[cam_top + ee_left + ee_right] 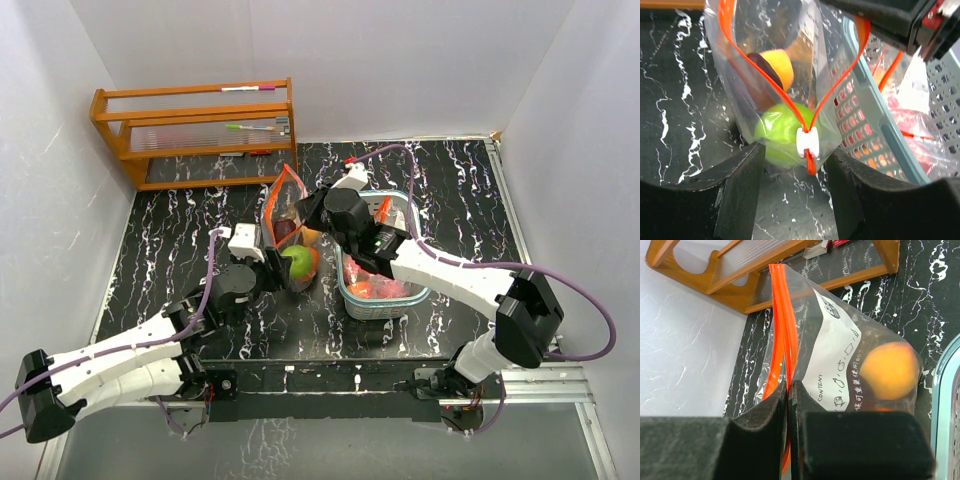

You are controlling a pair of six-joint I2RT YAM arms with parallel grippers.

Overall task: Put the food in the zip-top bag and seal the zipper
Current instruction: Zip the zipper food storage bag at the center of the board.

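Right beside the pale-blue basket (345, 292), against its left wall, the zip-top bag (290, 215) stands on the black marbled counter (170, 230). Its mouth points away from the basket's near corner, toward the back of the counter. At least four pieces of food show inside the bag. A green fruit (777, 132) and an orange one sit lowest, at the end nearest the arm bases. Another orange fruit (781, 67) lies above them, with a dark purple fruit (761, 61) pressed against the upper orange one's side.

The orange zipper (837, 87) gapes in a long V. Its two tracks meet at the white slider (807, 142), which sits at the bag's near end, just left of the basket wall.

The left claw (795, 160) is at that end with its jaws apart, one finger on either side of the slider. Neither finger visibly touches it.

The right claw (788, 387) reaches over the basket's far-left corner. It is closed tight on the zipper strip partway along and holds it upright.

Inside the basket lie red things (383, 289) under clear plastic; what they are cannot be told. A wooden rack (195, 130) stands well beyond the basket, to the back left, against the wall.
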